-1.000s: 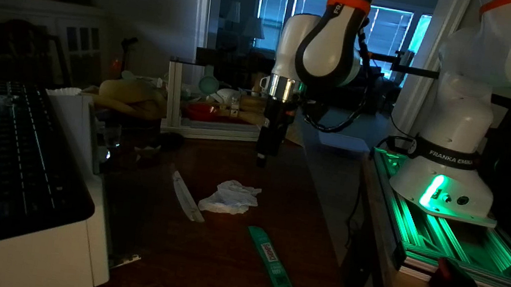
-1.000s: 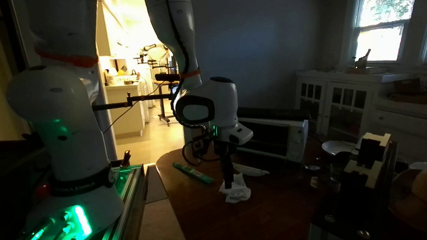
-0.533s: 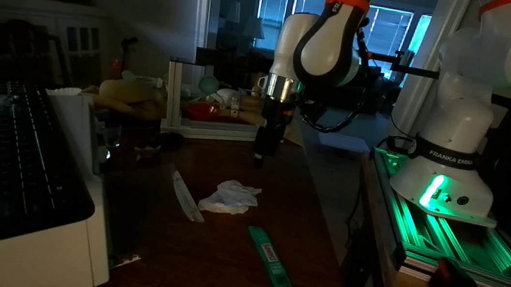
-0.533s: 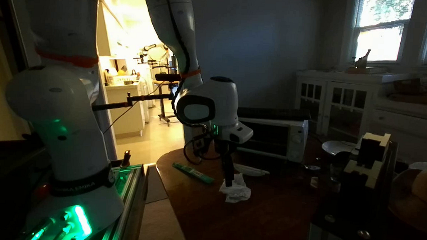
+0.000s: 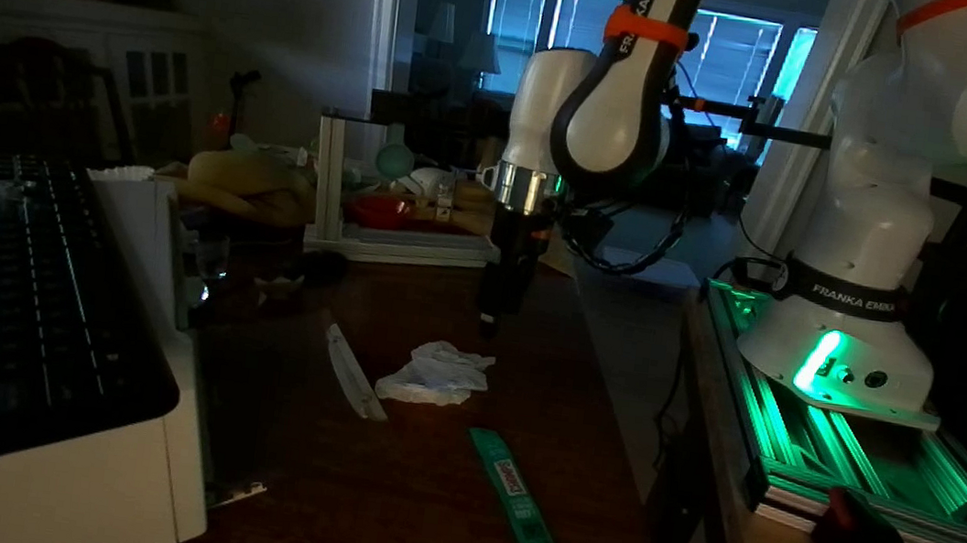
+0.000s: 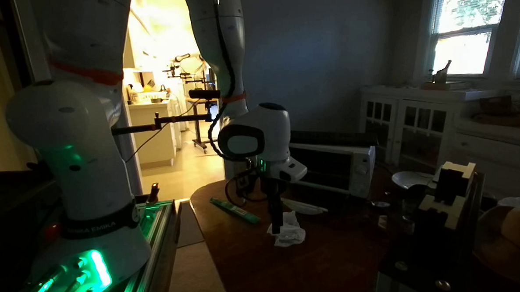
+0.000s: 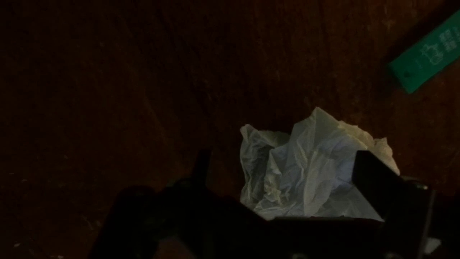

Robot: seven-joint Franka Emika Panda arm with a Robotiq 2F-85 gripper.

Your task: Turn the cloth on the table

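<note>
A crumpled white cloth (image 5: pixel 437 374) lies on the dark brown table (image 5: pixel 418 503). It also shows in an exterior view (image 6: pixel 292 235), partly behind the fingers, and in the wrist view (image 7: pixel 309 169). My gripper (image 5: pixel 488 326) points down above the table, its tips a little higher than the cloth and apart from it. In the wrist view the gripper (image 7: pixel 283 154) is open, with nothing between its fingers. The cloth lies below, between the fingers, closer to the right finger, which covers part of it. The gripper body hides the cloth's lower edge there.
A green strip packet (image 5: pixel 524 507) lies near the cloth and also shows in the wrist view (image 7: pixel 427 54). A whitish strip (image 5: pixel 353 371) lies beside the cloth. A white toaster oven (image 6: pixel 360 172) stands on the table. A white frame (image 5: pixel 328 188) stands at the back.
My gripper has shifted slightly sideways and then come down a little toward the table, staying open at the end. The cloth and the strips have not moved.
</note>
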